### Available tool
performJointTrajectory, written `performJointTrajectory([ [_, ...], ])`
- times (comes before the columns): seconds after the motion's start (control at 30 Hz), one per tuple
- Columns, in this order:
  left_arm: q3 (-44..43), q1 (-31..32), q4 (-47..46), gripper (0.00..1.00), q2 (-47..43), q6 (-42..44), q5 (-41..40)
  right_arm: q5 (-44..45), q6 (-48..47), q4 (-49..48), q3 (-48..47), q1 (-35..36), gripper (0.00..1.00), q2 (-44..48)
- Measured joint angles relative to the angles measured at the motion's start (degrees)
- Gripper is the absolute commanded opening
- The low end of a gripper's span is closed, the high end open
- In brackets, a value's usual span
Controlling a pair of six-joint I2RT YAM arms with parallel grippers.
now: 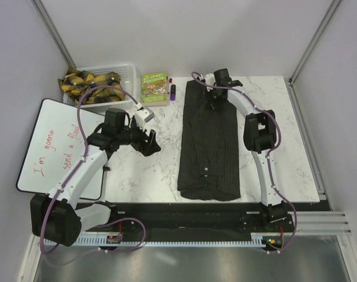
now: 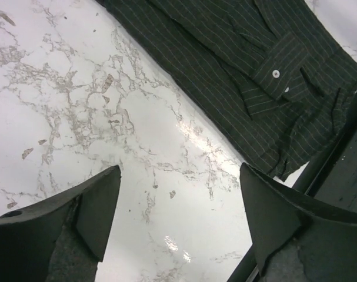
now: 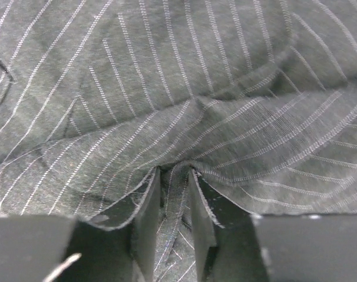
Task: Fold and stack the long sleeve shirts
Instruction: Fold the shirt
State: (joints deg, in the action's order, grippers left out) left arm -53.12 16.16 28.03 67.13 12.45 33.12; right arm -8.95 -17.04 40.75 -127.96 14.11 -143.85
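A dark pinstriped long sleeve shirt [image 1: 209, 144] lies folded into a long narrow strip down the middle right of the marble table [image 1: 149, 170]. My right gripper [image 1: 215, 98] sits on the shirt's far end and is slightly open and opening, with a loose ridge of its cloth [image 3: 175, 176] between the fingers. My left gripper [image 1: 147, 143] is open and empty, hovering over bare marble to the left of the shirt. In the left wrist view the shirt's cuff with a white button [image 2: 276, 73] lies beyond the open fingers [image 2: 102, 200].
A white basket [image 1: 102, 82] holding yellow-black striped cloth stands at the far left. A green book [image 1: 154, 87] and markers [image 1: 172, 88] lie beside it. A whiteboard [image 1: 60, 147] with red writing lies at the left. A black rail runs along the near table edge.
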Motion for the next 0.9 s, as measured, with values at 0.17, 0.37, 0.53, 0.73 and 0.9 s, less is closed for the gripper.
performJointTrajectory([
  [0.17,-0.7,0.0,0.6,1.00,1.5,2.4,0.8,3.5,-2.6,-0.5,-1.3,0.9,0.44,0.3],
  [0.37,-5.9,0.1,1.6,1.00,3.4,8.5,0.8,3.6,-7.1,-0.6,14.7,-2.0,0.69,18.9],
  [0.53,-9.1,0.4,1.2,1.00,-0.1,15.4,3.0,-4.4,-12.7,-2.8,25.8,-7.4,0.98,42.2],
  [0.73,-6.4,9.1,2.2,1.00,-3.5,31.4,7.3,-16.5,-26.7,-5.3,45.5,-6.7,0.97,69.0],
  [0.9,14.3,20.9,-5.1,0.94,-7.2,40.2,6.7,-21.6,-44.3,0.7,72.6,-2.5,0.93,82.4],
])
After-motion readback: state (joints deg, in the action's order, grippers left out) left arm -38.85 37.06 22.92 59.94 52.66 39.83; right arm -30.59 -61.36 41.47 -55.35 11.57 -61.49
